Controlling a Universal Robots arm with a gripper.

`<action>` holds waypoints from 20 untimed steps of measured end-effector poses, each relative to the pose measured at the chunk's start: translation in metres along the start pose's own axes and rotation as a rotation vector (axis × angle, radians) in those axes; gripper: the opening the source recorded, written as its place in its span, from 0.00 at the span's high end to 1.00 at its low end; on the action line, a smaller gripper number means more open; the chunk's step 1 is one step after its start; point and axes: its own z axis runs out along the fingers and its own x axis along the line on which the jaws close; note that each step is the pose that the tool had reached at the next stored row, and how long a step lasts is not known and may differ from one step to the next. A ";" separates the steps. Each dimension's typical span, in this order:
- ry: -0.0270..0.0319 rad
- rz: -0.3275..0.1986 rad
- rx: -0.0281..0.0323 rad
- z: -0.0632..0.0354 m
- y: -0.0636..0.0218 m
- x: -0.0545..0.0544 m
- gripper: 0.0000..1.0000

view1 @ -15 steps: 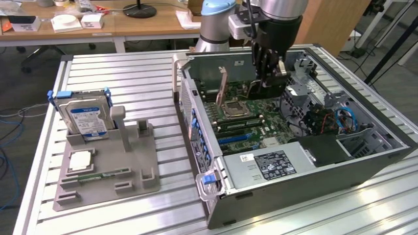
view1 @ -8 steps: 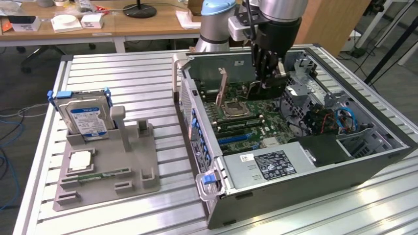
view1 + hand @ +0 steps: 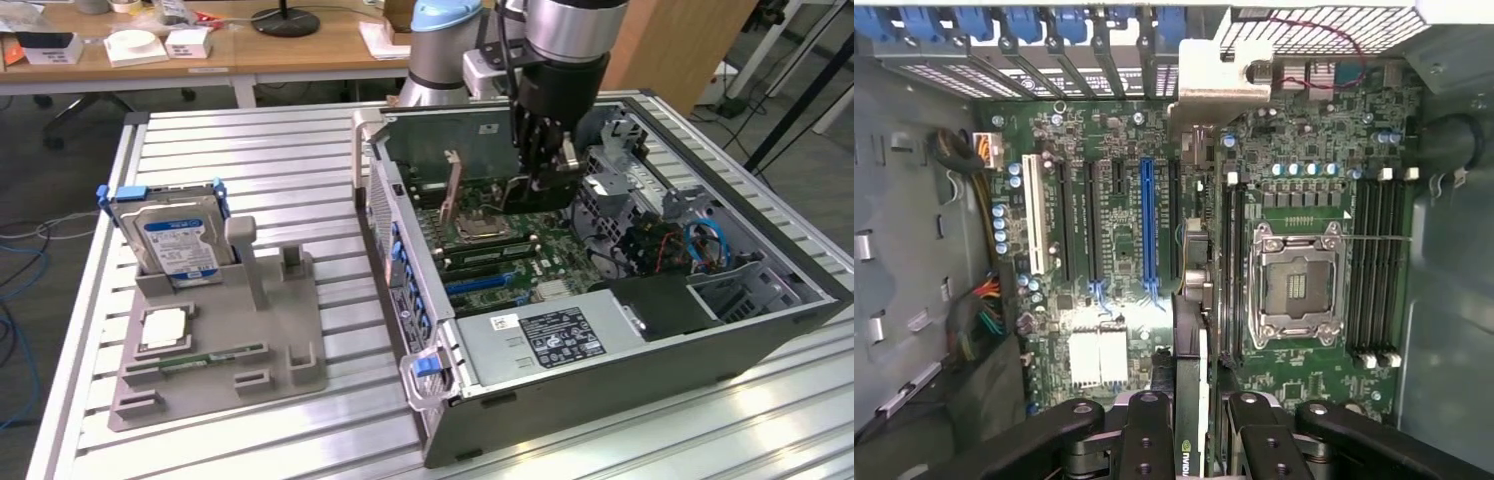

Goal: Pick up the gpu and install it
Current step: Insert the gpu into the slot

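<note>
Inside the open computer case (image 3: 747,330), above the motherboard (image 3: 1124,230), the gripper (image 3: 1192,440) stands clamped on the gpu (image 3: 1189,330), which should come down square, edge aligned with its slot.

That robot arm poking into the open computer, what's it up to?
The arm's gripper is shut on the gpu, a thin card held on edge over the motherboard inside the open computer case. The card is not seated in a slot yet. A hard drive stands in a grey holder beside the case.
</note>
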 end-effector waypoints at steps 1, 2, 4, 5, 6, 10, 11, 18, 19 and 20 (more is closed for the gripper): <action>0.0000 0.001 0.0001 0.0020 0.0002 0.000 0.74; 0.0001 0.001 0.0001 0.0038 0.0004 0.000 0.74; 0.0002 0.002 0.0002 0.0074 0.0009 0.000 0.74; 0.0003 0.003 0.0001 0.0091 0.0011 0.000 0.74; 0.0004 0.003 0.0002 0.0109 0.0013 0.000 0.74; 0.0005 0.005 0.0003 0.0182 0.0025 0.001 0.74; 0.0005 0.006 0.0003 0.0200 0.0028 0.001 0.74; 0.0011 0.009 0.0004 0.0323 0.0057 0.002 0.74; 0.0011 0.009 0.0004 0.0337 0.0063 0.002 0.74; 0.0013 0.010 0.0005 0.0349 0.0067 0.002 0.74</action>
